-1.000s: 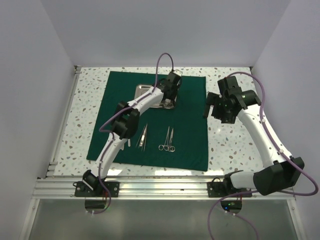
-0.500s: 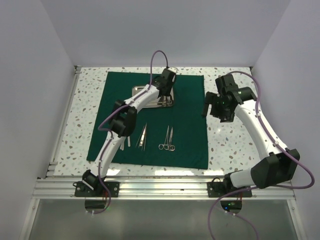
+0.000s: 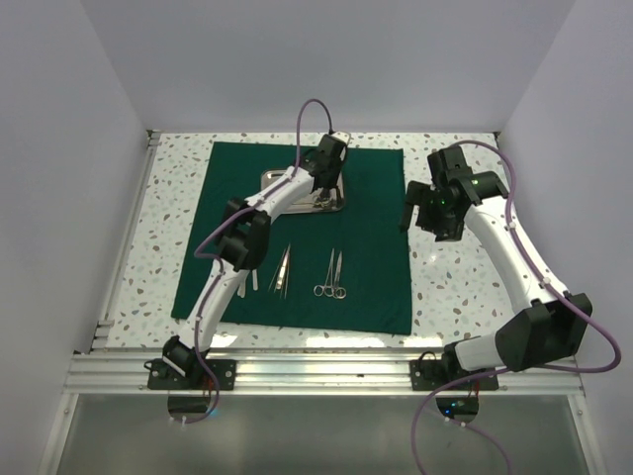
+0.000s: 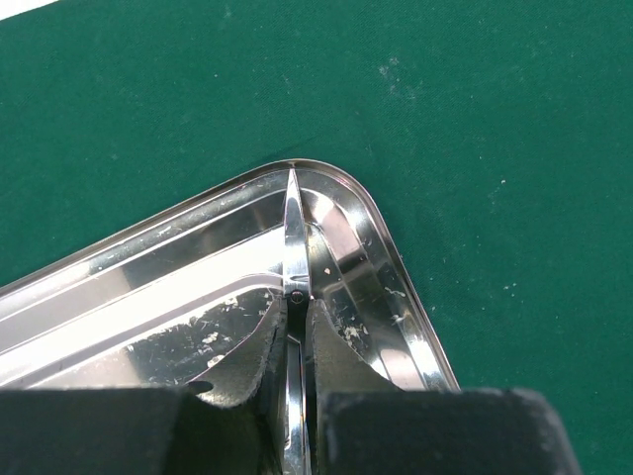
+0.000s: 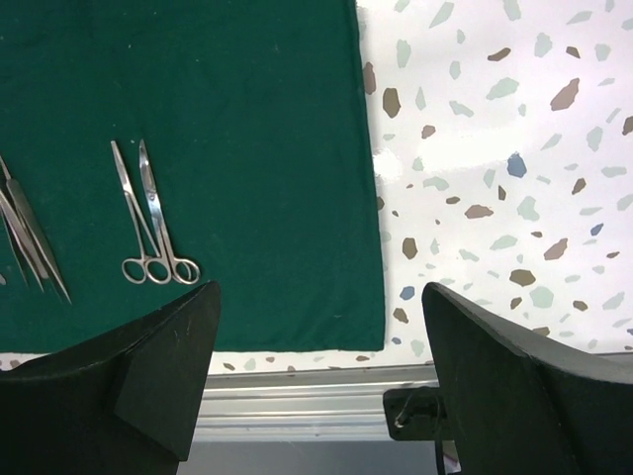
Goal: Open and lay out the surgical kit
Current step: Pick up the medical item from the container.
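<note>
The surgical kit's dark green cloth (image 3: 376,257) lies spread flat on the table. Its steel tray (image 3: 277,178) sits at the cloth's far side. My left gripper (image 3: 324,193) is down in the tray's right corner. In the left wrist view that gripper (image 4: 297,307) is shut on a thin silver scissor-like instrument (image 4: 295,237) whose tip points into the tray corner (image 4: 396,287). Tweezers (image 3: 283,269) and two ring-handled instruments (image 3: 333,275) lie side by side on the near half of the cloth. My right gripper (image 3: 420,213) hangs open and empty above the cloth's right edge (image 5: 366,198).
The speckled terrazzo table (image 3: 455,287) surrounds the cloth. An aluminium rail (image 3: 316,371) runs along the near edge, with both arm bases on it. White walls close the left, right and back sides.
My left gripper has shifted slightly left over the tray, and its jaws have closed on the instrument. The right arm has drifted a little toward the back.
</note>
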### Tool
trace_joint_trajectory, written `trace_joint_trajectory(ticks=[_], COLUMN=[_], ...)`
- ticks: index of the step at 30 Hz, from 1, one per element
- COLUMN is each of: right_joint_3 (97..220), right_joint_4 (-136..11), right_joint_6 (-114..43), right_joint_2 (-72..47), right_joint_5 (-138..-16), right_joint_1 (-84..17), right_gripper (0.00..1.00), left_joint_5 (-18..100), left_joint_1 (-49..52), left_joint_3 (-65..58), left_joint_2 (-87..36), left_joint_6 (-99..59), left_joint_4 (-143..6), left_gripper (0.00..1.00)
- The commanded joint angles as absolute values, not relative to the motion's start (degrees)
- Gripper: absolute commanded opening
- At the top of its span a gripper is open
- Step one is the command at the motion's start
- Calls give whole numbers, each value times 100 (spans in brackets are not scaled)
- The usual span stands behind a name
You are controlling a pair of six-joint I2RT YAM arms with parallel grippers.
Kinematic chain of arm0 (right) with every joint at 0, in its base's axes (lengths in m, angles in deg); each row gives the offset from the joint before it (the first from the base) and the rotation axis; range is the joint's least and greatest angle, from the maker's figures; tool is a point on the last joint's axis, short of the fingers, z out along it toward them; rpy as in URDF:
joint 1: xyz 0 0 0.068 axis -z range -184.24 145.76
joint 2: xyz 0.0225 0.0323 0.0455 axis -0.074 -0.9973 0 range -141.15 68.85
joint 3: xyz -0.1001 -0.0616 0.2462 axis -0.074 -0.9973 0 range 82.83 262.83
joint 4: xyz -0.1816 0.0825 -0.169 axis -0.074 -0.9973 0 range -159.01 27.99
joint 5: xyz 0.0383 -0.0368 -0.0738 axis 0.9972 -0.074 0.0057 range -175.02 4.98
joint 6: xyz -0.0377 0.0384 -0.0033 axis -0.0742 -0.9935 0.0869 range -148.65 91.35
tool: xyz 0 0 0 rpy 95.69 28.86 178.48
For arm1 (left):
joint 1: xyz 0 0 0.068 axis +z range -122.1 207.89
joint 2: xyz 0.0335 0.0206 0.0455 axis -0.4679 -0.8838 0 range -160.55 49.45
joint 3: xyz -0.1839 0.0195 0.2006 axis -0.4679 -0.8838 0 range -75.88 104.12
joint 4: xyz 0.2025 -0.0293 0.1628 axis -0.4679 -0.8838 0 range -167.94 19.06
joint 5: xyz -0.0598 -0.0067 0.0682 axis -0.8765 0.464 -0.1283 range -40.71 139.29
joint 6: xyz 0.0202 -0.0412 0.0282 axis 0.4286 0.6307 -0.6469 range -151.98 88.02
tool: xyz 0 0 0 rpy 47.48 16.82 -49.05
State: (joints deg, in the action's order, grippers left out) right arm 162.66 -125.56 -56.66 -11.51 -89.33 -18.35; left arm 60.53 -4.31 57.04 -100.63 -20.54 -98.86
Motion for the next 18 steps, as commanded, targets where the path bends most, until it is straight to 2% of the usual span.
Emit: trace_joint_trajectory(ticks=[1, 18], right_joint_3=[16352, 16088], right_joint_4=[-12388, -12204], right_joint_6=[-5598, -5721], right_joint_2=[-1034, -507], right_joint_5=[-8765, -8555], right_joint_1=[-1796, -1804], right_gripper=[87, 87], left_joint_5=[5807, 6159], left_joint_1=[-348, -357], left_joint_3=[5464, 5236], left_joint_2=[-10305, -8732], left_joint_6=[-1898, -1775], left_joint_4=[-10636, -10741], left_gripper=[0, 0])
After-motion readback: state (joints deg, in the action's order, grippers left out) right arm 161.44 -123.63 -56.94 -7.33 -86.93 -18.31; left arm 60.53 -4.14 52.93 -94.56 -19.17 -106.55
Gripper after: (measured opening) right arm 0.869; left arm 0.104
